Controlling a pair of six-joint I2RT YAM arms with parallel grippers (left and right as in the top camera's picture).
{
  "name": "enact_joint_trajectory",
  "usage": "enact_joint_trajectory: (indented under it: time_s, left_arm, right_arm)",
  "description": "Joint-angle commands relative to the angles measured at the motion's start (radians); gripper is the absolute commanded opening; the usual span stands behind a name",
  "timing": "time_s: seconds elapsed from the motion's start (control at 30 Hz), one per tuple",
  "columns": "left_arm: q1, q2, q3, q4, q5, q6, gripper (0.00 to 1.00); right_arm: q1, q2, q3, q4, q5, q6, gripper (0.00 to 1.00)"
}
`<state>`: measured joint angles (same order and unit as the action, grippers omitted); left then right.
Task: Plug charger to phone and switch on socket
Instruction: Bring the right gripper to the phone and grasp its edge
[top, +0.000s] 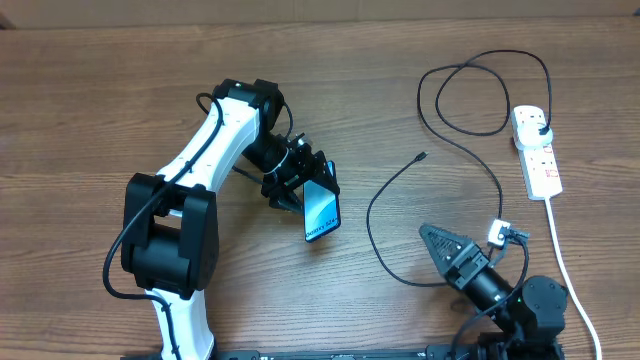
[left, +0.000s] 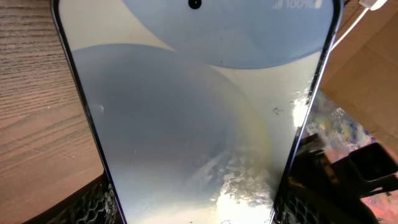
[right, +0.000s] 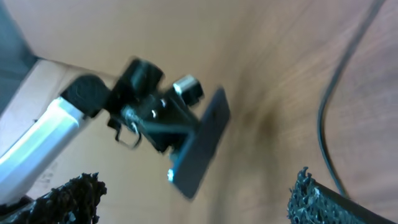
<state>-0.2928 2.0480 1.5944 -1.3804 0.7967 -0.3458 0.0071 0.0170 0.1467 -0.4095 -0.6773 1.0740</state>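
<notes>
Left jaws grip the phone (top: 321, 210); charger (top: 369, 215) plugged into the socket (top: 540, 160).

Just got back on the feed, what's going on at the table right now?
The left gripper has its fingers closed on the phone, whose screen is lit. The charger lies loose on the table; its connector tip is well apart from the phone and its plug sits in the socket. The right gripper is open and empty, near the cable but not touching it.
</notes>
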Motion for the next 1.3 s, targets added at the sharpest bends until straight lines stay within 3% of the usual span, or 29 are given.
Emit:
enact_joint_trajectory:
  time_s: [0.0,0.23,0.57,0.77,1.07,1.27]
  left_arm:
    - [0.005,-0.001,0.027,0.003,0.068,-0.029,0.71]
    - [0.005,-0.001,0.027,0.028,0.077,-0.049,0.71]
    - [0.005,-0.001,0.027,0.062,0.095,-0.098,0.72]
    - [0.005,-0.001,0.027,0.061,0.095,-0.098,0.71]
    - [0.005,-0.001,0.027,0.087,0.148,-0.122,0.71]
    - [0.005,-0.001,0.027,0.111,0.173,-0.137,0.71]
  right_arm:
    - [0.004,0.007,0.132,-0.065,-0.068,0.040,0.99]
    - [0.004,0.150,0.344,-0.129,-0.057,0.034,0.99]
    - [0.071,0.566,0.562,-0.146,0.058,-0.245,0.99]
    - [0.323,0.750,0.699,-0.283,0.357,-0.255,0.99]
    - [0.893,0.865,0.700,-0.332,1.118,0.076,1.00]
    - [1.057,0.968,0.683,-0.204,1.238,0.182,1.00]
